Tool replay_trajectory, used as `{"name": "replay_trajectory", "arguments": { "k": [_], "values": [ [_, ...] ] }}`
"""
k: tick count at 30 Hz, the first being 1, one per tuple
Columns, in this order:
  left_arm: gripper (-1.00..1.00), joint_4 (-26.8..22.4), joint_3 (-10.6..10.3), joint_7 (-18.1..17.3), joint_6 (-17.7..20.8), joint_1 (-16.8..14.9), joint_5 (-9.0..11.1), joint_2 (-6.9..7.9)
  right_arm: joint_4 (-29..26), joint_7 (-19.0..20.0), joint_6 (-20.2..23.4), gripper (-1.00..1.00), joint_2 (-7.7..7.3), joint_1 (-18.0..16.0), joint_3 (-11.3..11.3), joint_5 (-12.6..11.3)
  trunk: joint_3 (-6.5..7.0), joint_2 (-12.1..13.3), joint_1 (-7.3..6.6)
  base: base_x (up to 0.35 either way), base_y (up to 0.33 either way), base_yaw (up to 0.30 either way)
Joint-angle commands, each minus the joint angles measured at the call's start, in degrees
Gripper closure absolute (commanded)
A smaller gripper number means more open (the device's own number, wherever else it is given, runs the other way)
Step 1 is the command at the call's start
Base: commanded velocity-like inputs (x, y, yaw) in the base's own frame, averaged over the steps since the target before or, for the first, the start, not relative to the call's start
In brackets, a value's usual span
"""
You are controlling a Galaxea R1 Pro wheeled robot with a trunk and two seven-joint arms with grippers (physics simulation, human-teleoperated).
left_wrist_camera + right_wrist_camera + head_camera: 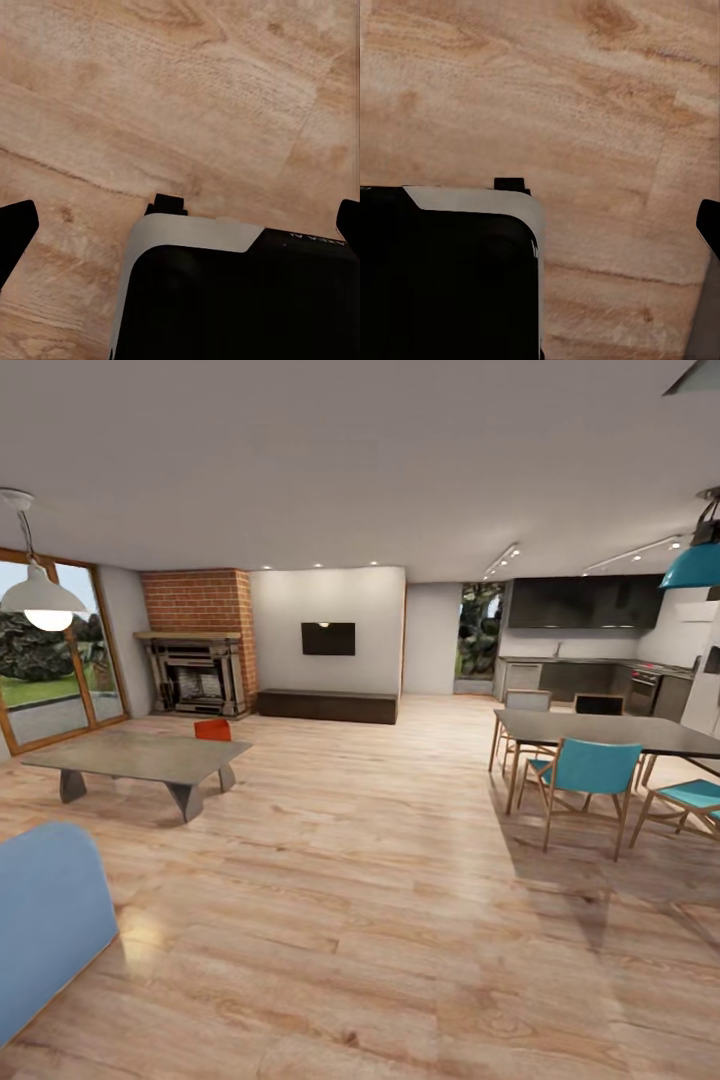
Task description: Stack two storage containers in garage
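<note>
Looking across the living room, one orange-red storage container sits just behind the low grey coffee table, on the side facing the brick fireplace. Can't spot the second bin. TV hangs right of the fireplace. Both wrist views just show wood plank floor over the robot's black base; left gripper fingertips sit wide apart, holding nothing. Right gripper, also wide open and empty.

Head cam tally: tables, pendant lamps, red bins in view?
tables: 2
pendant lamps: 2
red bins: 1
Total: 5
</note>
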Motion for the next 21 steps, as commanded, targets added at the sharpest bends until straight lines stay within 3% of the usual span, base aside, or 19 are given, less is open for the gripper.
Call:
{"name": "replay_trajectory", "arguments": {
  "k": [1,21],
  "values": [
    [-1.00,0.03,-0.49,0.10,-0.19,-0.04,0.41,-0.01,0.18,-0.03,-0.34,-1.00,0.02,-0.08,0.49,-0.54,-0.08,-0.05,0.04,0.326,0.000,0.000],
    [-1.00,0.05,-0.49,0.10,-0.37,-0.04,0.41,-0.01,0.18,-0.03,-0.34,-1.00,0.02,-0.08,0.49,-0.54,-0.08,-0.05,0.04,0.326,0.000,0.000]
  ]
}}
